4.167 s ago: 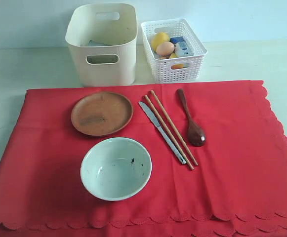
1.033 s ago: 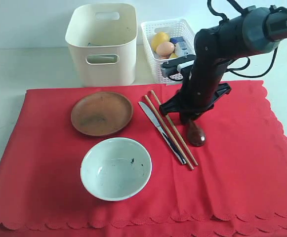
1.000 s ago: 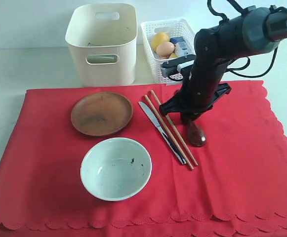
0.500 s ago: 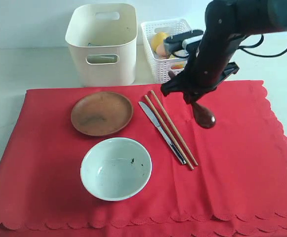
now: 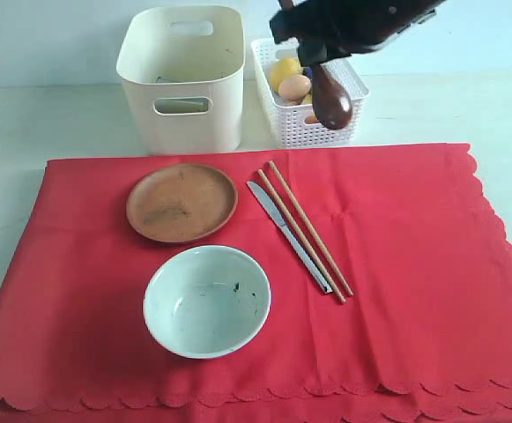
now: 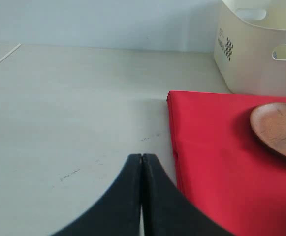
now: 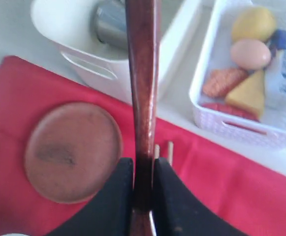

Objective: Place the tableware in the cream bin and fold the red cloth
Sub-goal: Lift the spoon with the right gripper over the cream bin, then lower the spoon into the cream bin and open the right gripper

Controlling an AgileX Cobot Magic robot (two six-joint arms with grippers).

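Observation:
My right gripper [image 7: 143, 164] is shut on the dark wooden spoon [image 5: 330, 100], which hangs high in the air in front of the white lattice basket, just right of the cream bin [image 5: 185, 79]. The steel cup [image 7: 109, 22] lies inside that bin. On the red cloth [image 5: 414, 264] rest the brown plate [image 5: 181, 202], the pale bowl [image 5: 207, 300], the metal knife [image 5: 288, 234] and the chopsticks [image 5: 308, 227]. My left gripper [image 6: 142, 158] is shut on nothing, hovering over bare table beside the cloth's edge [image 6: 174, 142].
A white lattice basket [image 5: 344, 119] right of the bin holds a lemon [image 5: 285, 70], an egg [image 5: 295, 86] and a blue-white carton [image 5: 326, 84]. Pale tabletop [image 6: 74, 108] surrounds the cloth.
The right arm came in, gripped the spoon off the cloth and raised it up and back, from beside the chopsticks to in front of the basket.

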